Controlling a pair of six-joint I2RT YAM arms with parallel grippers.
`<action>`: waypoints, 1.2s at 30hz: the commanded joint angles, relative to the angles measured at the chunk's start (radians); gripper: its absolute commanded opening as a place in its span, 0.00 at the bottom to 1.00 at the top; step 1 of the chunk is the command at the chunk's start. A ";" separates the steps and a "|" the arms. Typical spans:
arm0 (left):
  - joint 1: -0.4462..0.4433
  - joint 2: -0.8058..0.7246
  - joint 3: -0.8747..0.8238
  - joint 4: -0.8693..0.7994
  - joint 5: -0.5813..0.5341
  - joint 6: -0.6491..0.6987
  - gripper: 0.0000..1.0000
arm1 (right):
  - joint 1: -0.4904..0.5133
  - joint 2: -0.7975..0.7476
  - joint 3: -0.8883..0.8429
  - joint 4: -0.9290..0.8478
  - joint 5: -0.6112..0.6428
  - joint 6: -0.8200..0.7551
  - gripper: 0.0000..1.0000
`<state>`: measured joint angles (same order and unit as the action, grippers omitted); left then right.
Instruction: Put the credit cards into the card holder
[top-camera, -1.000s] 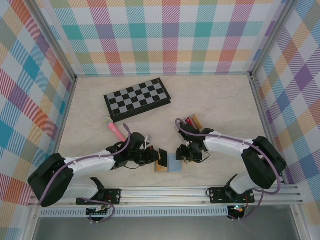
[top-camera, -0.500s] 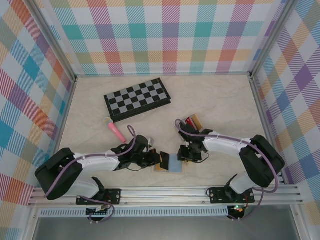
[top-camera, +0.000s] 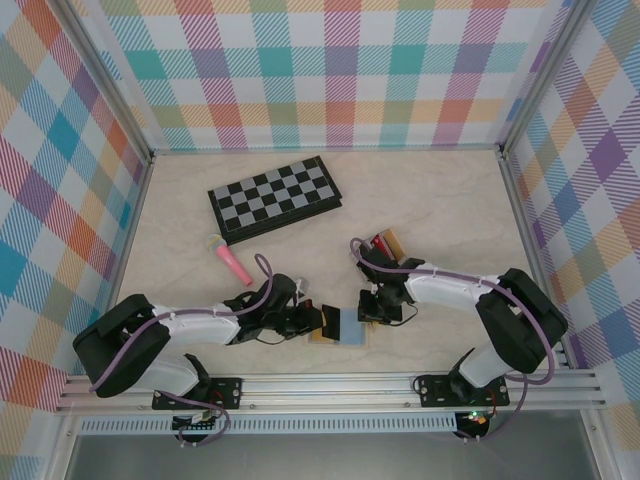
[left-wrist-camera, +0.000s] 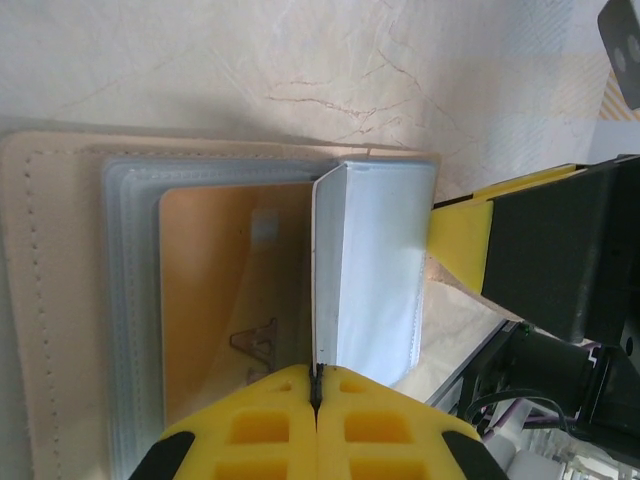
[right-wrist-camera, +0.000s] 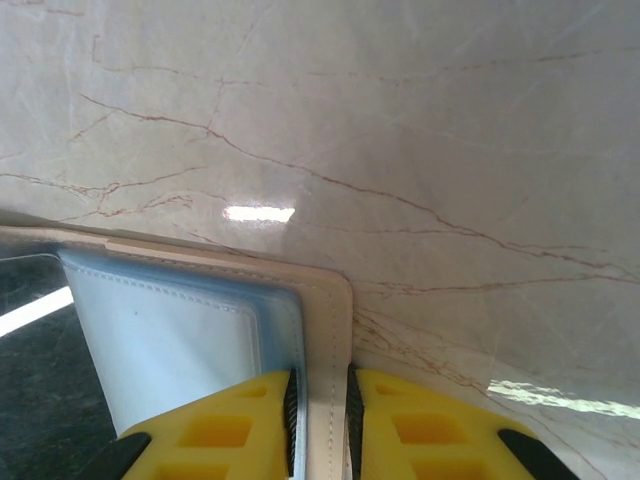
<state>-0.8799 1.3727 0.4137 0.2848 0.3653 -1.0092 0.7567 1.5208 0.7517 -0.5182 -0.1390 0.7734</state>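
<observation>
Table (top-camera: 450, 200) = pale marble-look top w/ thin brown veins, a few glare spots. On it:
- b/w chessboard (top-camera: 273, 197), back-left, flat, skewed to the edges.
- pink stick (top-camera: 230, 260) w/ green-yellow tip, just in front of the board.
- red and gold cards (top-camera: 385, 242), right of ctr; can't tell if flat or stood up.
- tan wallet (top-camera: 345, 330), open at front ctr, clear sleeves up, well apart from the board.

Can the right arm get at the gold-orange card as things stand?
Probably not: the right pincer pinches the tan wallet by its edge, and the gold-orange card looks tucked in a clear sleeve.
</observation>
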 joint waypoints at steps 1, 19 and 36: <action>-0.027 0.007 -0.025 0.004 0.011 -0.006 0.00 | 0.009 0.048 -0.019 0.040 -0.015 0.012 0.21; -0.068 0.078 0.033 0.001 -0.049 0.009 0.05 | 0.012 0.058 -0.034 0.086 -0.057 0.030 0.17; -0.151 0.201 0.203 -0.144 -0.082 0.057 0.26 | 0.012 0.007 -0.056 0.083 -0.041 0.067 0.16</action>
<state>-1.0084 1.5623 0.5964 0.2050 0.3035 -0.9764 0.7528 1.5089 0.7300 -0.4736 -0.1680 0.8230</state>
